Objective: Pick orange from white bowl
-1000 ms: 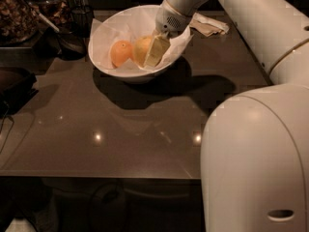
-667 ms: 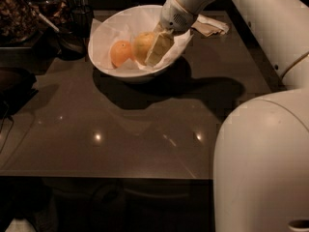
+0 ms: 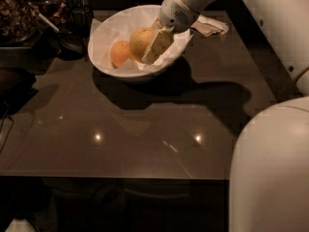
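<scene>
The white bowl (image 3: 107,29) stands at the back of the dark table, lined with crinkled white paper. Two fruits are in it. The pale yellowish orange (image 3: 139,38) is on the right, and a deeper orange fruit (image 3: 119,52) lies to its left. My gripper (image 3: 147,50) reaches into the bowl from the upper right and is shut on the orange. One pale finger (image 3: 156,44) lies across the orange's right front side; the other finger is hidden behind the fruit. The orange sits a little higher than the other fruit.
A crumpled napkin (image 3: 210,26) lies right of the bowl. Dark containers (image 3: 19,13) and a black dish (image 3: 72,41) crowd the back left. My white arm and body (image 3: 270,168) fill the right side. The table's front edge (image 3: 120,178) runs along the bottom.
The gripper has stayed shut on the orange and shifted slightly left and up in the bowl, with the orange moving along. The deeper orange fruit has stayed put.
</scene>
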Tool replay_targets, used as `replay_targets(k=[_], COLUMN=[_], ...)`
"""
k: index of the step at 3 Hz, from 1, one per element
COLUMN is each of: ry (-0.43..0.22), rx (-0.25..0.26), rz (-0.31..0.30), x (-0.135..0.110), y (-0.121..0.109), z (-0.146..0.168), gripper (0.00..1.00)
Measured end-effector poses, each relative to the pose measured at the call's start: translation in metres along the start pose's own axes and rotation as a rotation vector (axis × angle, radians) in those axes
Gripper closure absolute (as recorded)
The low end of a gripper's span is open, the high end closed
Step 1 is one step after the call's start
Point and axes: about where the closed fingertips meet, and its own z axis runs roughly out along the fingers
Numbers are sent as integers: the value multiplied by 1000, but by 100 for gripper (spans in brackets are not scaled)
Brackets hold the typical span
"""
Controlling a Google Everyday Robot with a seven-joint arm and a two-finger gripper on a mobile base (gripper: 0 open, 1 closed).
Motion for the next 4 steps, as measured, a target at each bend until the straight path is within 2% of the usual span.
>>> replay_targets(k=[1, 2, 3, 4], ry=[-40, -73, -68, -81], rx=[18, 13, 11, 35], rz=[-25, -86, -84, -51], x=[-9, -14, -16, -24], y=[25, 47, 45, 64], z=[-17, -31, -28, -36], gripper=[100, 100, 100, 100])
